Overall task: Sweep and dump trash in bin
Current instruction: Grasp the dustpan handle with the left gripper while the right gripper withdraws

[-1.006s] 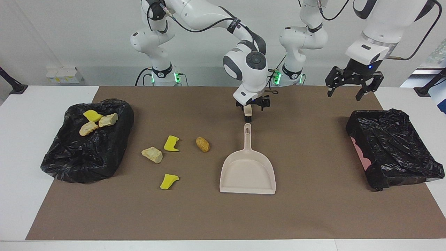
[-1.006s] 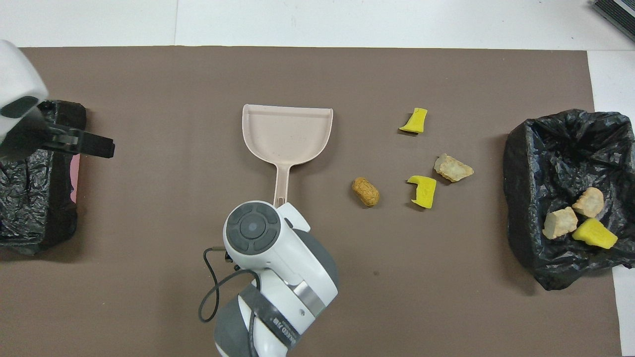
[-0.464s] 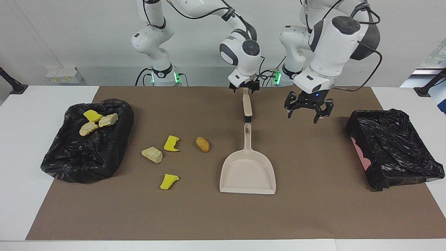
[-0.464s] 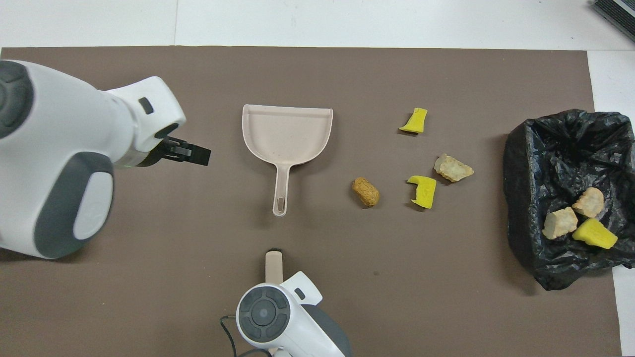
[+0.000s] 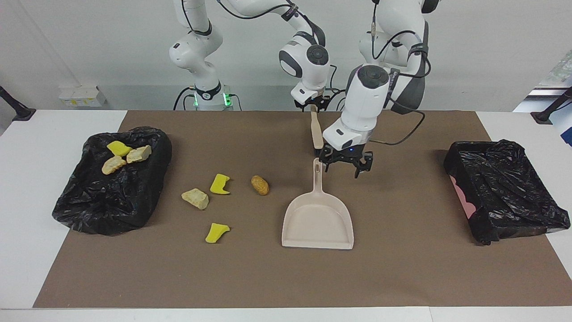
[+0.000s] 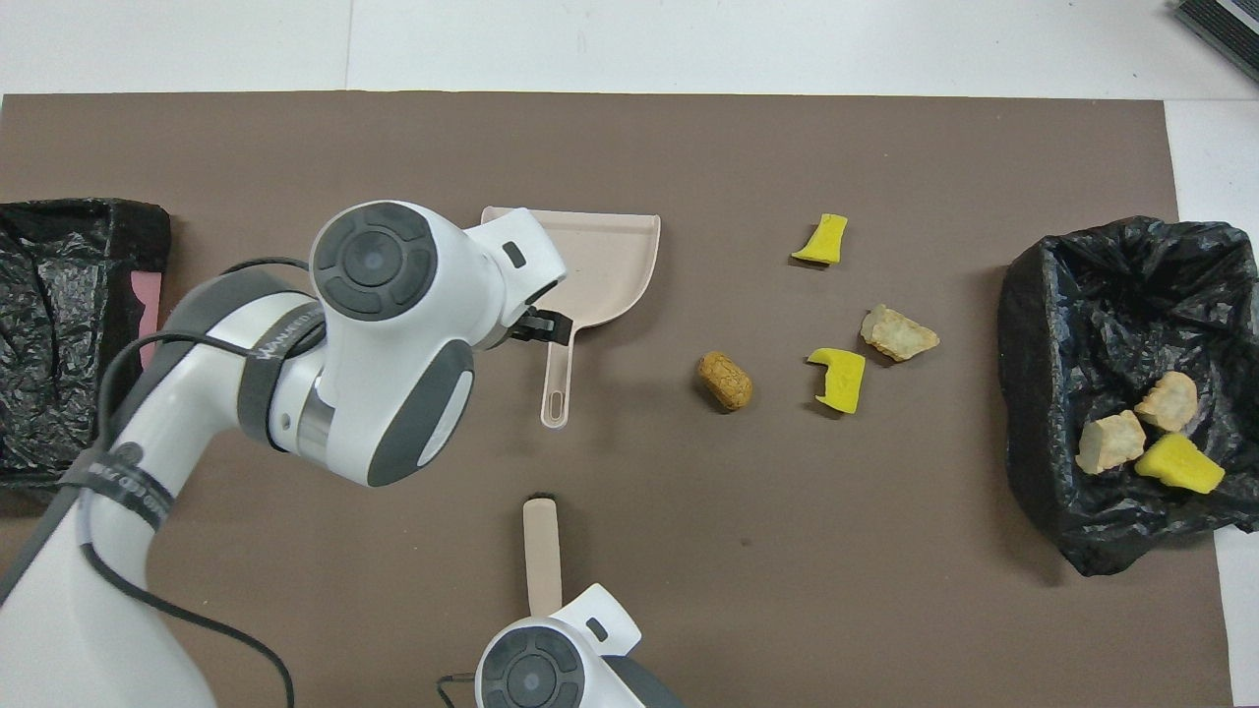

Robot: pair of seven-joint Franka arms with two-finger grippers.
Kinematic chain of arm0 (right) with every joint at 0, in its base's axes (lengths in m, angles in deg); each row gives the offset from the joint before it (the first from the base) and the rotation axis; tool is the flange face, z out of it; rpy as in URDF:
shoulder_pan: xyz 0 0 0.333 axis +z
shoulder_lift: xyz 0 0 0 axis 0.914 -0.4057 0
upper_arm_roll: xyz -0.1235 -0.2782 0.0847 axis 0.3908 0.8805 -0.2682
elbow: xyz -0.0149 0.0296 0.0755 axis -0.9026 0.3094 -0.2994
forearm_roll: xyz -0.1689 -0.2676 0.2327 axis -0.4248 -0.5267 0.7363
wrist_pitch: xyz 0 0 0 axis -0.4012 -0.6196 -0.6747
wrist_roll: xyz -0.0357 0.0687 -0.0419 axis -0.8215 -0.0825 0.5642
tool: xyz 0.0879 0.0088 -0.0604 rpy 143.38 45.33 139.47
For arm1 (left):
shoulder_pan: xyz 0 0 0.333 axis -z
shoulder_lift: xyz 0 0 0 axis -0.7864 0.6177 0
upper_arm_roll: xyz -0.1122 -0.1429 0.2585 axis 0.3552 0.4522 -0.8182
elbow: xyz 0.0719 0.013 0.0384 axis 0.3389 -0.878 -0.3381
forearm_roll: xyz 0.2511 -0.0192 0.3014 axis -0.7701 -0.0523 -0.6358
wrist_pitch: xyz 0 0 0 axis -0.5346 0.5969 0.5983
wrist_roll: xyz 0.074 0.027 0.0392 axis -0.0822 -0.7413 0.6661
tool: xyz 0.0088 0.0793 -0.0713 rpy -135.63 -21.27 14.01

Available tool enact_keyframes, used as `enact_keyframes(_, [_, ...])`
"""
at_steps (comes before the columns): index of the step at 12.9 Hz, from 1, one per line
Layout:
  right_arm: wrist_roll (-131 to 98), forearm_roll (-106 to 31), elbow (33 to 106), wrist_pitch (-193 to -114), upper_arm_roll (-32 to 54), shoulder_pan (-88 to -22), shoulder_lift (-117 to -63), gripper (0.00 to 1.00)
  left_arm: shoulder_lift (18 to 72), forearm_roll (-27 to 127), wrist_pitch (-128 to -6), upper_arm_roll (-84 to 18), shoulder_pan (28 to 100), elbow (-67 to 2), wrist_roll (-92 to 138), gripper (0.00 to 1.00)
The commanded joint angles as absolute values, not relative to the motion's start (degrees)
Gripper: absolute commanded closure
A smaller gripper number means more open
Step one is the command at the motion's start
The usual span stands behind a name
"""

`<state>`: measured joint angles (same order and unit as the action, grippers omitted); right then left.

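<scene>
Brown bread-like lump [image 5: 260,184] lies slantwise; black bag-lined bin [image 5: 89,203] holds three scraps. Left gripper [image 5: 345,163] open beside beige dustpan [image 5: 318,221] handle; right gripper [image 5: 313,105] closing on beige brush [image 5: 317,130].

Four trash scraps [image 5: 210,197] lie loose left of centre; three more [image 5: 123,156] sit in the black-lined bin [image 5: 111,197] at left.

Beige dustpan [image 5: 317,219], yellow sponge pieces [image 5: 220,184], black bags [image 5: 114,179]
</scene>
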<state>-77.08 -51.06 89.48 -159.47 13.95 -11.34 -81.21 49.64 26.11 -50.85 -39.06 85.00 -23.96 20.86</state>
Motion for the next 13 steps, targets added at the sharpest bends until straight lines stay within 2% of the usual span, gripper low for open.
enact_keyframes(1, [-74.2, -49.4, 90.8, -161.8, 13.9, -11.2, -80.8, 0.36, 49.5, 25.9, -56.2, -40.1, 88.0, -29.3, 25.3, 0.00])
enact_keyframes(3, [-73.2, -49.3, 90.8, -161.9, 13.9, -11.2, -80.8, 0.40, 49.7, 26.0, -60.0, -40.1, 90.1, -32.7, 25.9, 0.00])
enact_keyframes(5, [-71.6, -49.3, 90.8, -161.9, 13.9, -11.0, -80.8, 0.53, 49.5, 26.0, -60.1, -40.1, 90.6, -33.8, 26.6, 0.00])
enact_keyframes(6, [-71.6, -49.3, 90.8, -161.9, 13.8, -10.8, -80.8, 0.63, 50.1, 26.0, -60.1, -40.1, 90.6, -34.2, 26.7, 0.00])
enact_keyframes(7, [-71.6, -49.4, 90.5, -161.6, 13.8, -10.7, -80.7, 0.91, 50.5, 26.0, -60.2, -40.1, 90.6, -34.2, 27.7, 0.00])
enact_keyframes(8, [-72.2, -49.3, 90.2, -161.4, 13.6, -10.1, -80.7, 1.00, 50.6, 25.9, -60.2, -40.2, 90.5, -33.9, 28.8, 0.00])
enact_keyframes(10, [-73.4, -49.3, 87.8, -158.9, 13.6, -9.8, -81.2, 1.00, 50.7, 25.9, -60.9, -40.2, 90.3, -33.2, 29.1, 0.16])
enact_keyframes(11, [-73.7, -49.5, 86.5, -155.9, 13.7, -10.4, -81.1, 1.00, 50.7, 25.9, -62.3, -40.2, 90.0, -33.5, 28.9, 0.34])
enact_keyframes(12, [-73.8, -50.0, 86.1, -153.3, 14.1, -10.9, -80.3, 1.00, 51.1, 25.9, -62.5, -40.1, 90.5, -33.8, 28.7, 0.42])
enact_keyframes(13, [-74.5, -50.5, 86.2, -152.1, 14.4, -11.7, -78.9, 1.00, 51.1, 25.9, -62.4, -40.1, 90.7, -33.8, 29.0, 0.42])
